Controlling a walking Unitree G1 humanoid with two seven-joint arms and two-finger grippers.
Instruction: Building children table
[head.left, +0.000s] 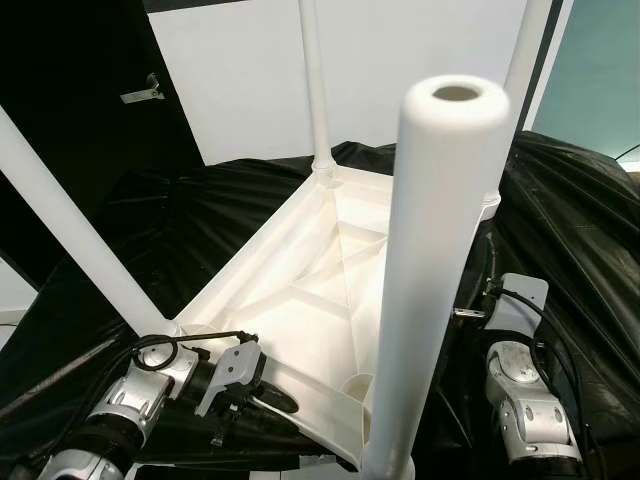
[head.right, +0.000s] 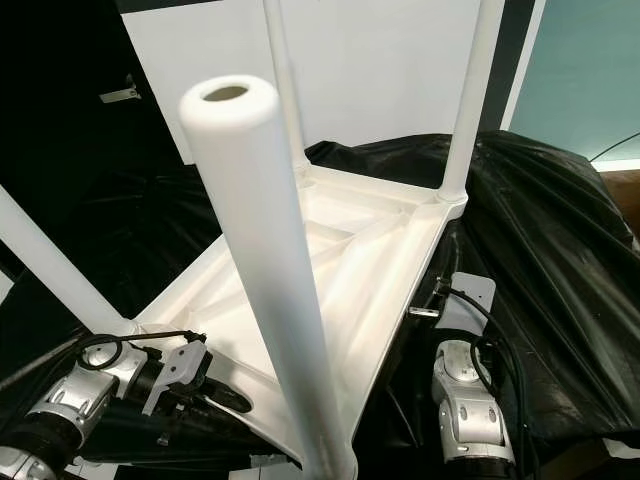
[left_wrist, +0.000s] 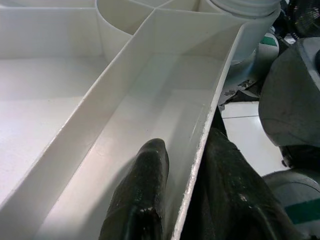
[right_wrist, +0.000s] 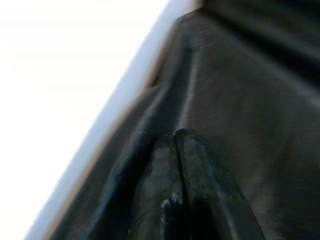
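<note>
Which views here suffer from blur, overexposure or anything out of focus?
Right wrist view: soft and blurred overall, the white plastic tabletop blown out to featureless white beside the black cloth. Left wrist view: sharp on the tabletop's ribs, with the left gripper's jaws dark and close to the lens. Both eye views: evenly lit and fairly crisp, though the nearest white tubular leg looms large and looks slightly soft.

The place looks like a bare indoor test or staging room more than a lived-in home. Black sheeting (head.right: 560, 230) drapes whatever lies under and around the upturned white table (head.left: 320, 290). Behind the table stands a plain white wall (head.left: 400, 70), with a black panel (head.left: 70, 90) to its left and a teal wall (head.left: 600, 80) to its right.
</note>
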